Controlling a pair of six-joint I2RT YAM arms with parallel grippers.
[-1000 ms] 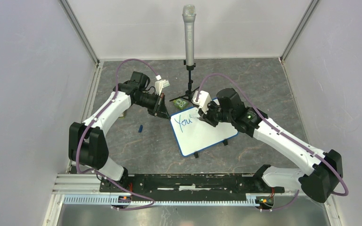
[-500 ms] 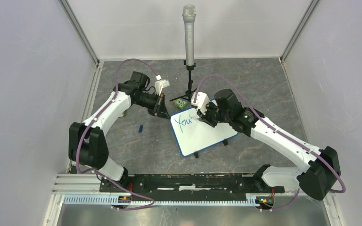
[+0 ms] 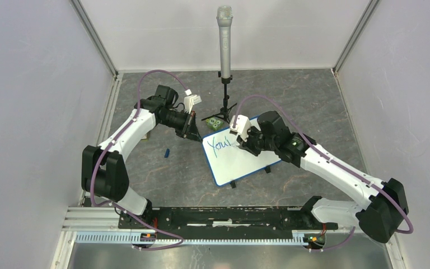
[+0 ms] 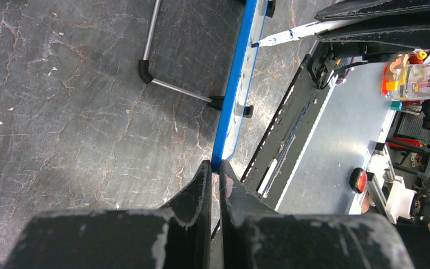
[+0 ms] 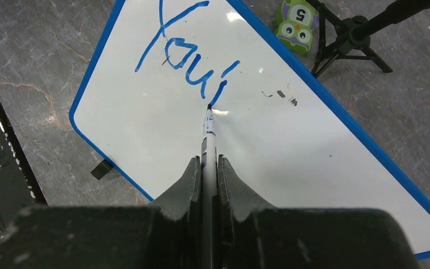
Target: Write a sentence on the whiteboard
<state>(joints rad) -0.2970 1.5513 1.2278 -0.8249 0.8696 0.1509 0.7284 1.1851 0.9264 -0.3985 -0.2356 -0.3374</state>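
Right fingers (image 5: 192, 171) clamp a marker (image 5: 208, 134), its tip touching the whiteboard (image 5: 291, 162) just ahead of them at the end of the blue writing (image 5: 173, 61); left fingers (image 4: 203, 179) pinch the board's blue edge between them.

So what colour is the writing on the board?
The writing is blue, clearest in the right wrist view.

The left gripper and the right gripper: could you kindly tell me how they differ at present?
The left gripper pinches the blue edge of the whiteboard at a corner, while the right gripper clamps a marker. The left gripper meets the board edge-on; the right gripper points at its face, marker tip on the white. Both have jaws closed on something thin.
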